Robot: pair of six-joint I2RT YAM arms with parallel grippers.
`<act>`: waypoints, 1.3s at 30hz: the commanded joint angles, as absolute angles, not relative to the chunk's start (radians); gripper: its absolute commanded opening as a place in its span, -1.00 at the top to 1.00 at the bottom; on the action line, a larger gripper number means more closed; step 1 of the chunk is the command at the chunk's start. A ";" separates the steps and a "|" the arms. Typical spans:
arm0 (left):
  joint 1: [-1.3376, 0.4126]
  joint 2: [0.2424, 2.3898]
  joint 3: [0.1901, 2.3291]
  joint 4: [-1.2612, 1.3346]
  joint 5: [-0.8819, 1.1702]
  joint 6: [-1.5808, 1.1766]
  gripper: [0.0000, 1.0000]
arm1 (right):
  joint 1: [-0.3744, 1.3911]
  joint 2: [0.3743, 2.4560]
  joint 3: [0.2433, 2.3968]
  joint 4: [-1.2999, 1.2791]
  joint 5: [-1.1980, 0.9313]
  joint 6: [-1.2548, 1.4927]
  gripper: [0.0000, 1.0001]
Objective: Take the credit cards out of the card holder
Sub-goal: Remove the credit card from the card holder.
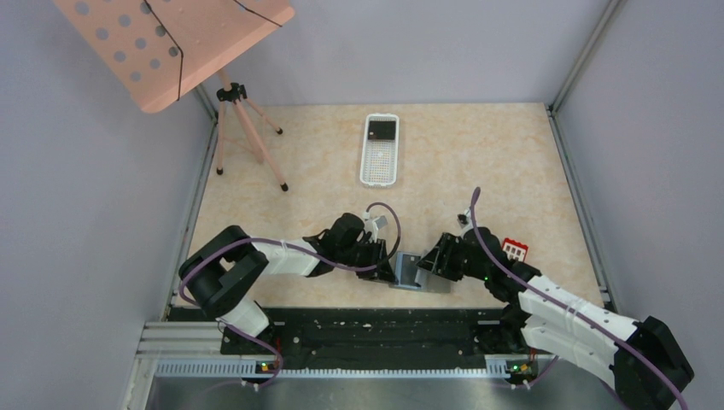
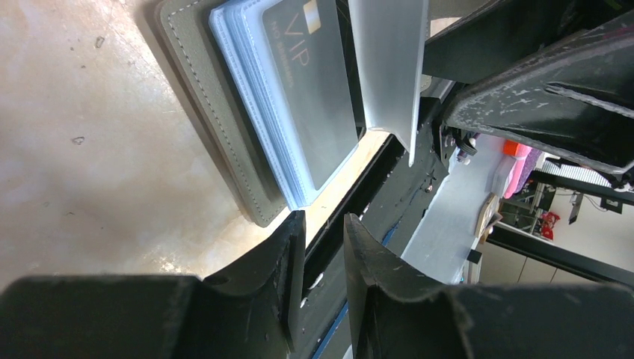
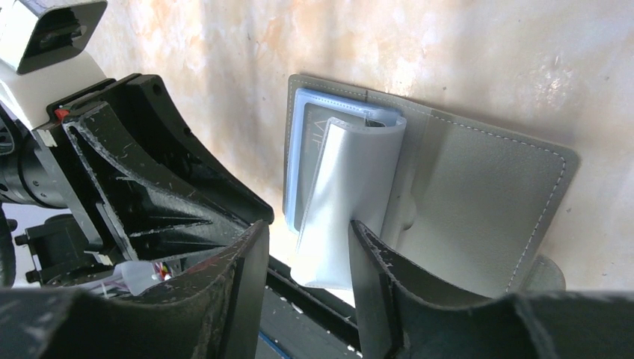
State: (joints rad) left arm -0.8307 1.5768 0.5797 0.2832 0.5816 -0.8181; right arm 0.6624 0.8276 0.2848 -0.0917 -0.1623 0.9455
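The beige table point(image 1: 478, 171) is filling the top view, with a pink perforated board point(image 1: 171, 43) on a tripod point(image 1: 243, 128) leaning over its 10 o'clock corner. A white basket point(image 1: 379, 175) is lying at 12 o'clock. At 6 o'clock, against the near edge, the grey card holder point(image 1: 420, 275) is lying open, the arms meeting over it from 9 and 3 o'clock. The left gripper point(image 2: 323, 224) is hovering just off the holder's corner, its jaws standing a narrow slit apart with nothing between them. The right gripper point(image 3: 306, 239) is standing with its jaws spread, and the lower end of a pale sheet point(image 3: 351, 194), card or sleeve I cannot tell, is rising from the holder's fold into that gap, leaning on one finger and clear of the other. A black card point(image 2: 310, 82) is sitting in the clear sleeves. A red card point(image 1: 515, 249) is lying on the table at 3 o'clock from the holder, beyond the right arm.
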 commanded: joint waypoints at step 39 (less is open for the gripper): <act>-0.827 1.698 0.672 0.394 0.603 -0.821 0.76 | 0.658 0.865 0.296 0.026 -0.212 0.906 0.33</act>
State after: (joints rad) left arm -0.8291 1.6711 0.6678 0.3325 0.5945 -0.8330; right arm 0.6624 0.8246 0.3420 -0.1253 -0.1570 0.9394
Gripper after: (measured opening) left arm 0.135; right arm 0.327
